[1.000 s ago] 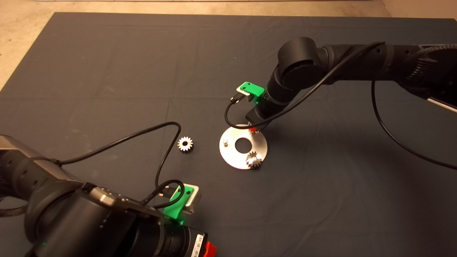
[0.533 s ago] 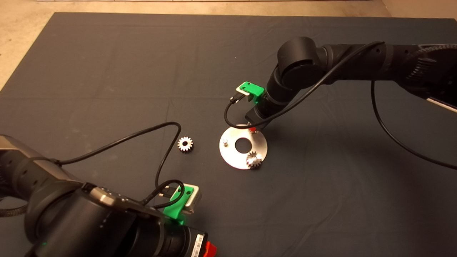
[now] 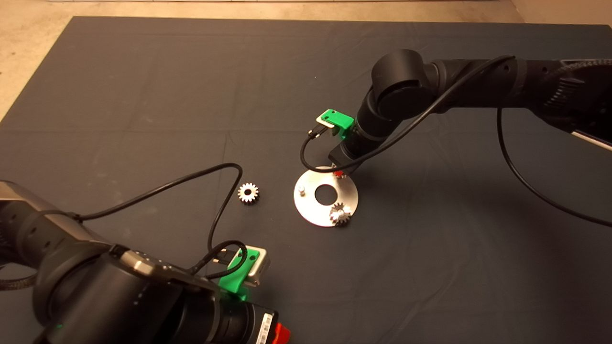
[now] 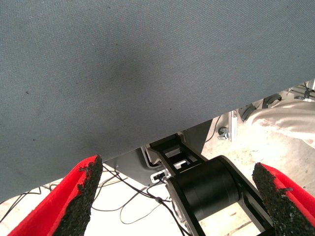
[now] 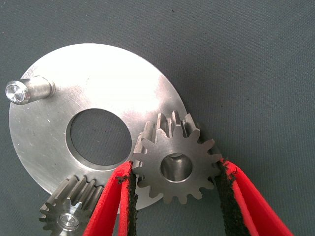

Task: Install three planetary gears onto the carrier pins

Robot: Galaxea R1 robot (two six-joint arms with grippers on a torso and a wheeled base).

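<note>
We've got the right gripper [image 5: 174,196] clamped on a gear [image 5: 174,167] at the disc's [image 5: 98,83] rim, bore over a pin, axis vertical. One gear [image 3: 340,213] is on, one [image 3: 247,193] lies loose nearer the left gripper [image 4: 177,196], parked wide open.

Three gears [image 3: 248,193] [image 3: 339,213] [image 5: 177,164], three pins [image 3: 301,190] [image 5: 68,220] [image 5: 178,165] — one disc [image 3: 313,210]

Overhead and close right-wrist views share the disc [image 3: 325,198]

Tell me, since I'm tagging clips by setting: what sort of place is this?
Probably a robotics lab test bench: a dark mat over a table, bare floor beyond, holding only a carrier disc and small gears.
</note>
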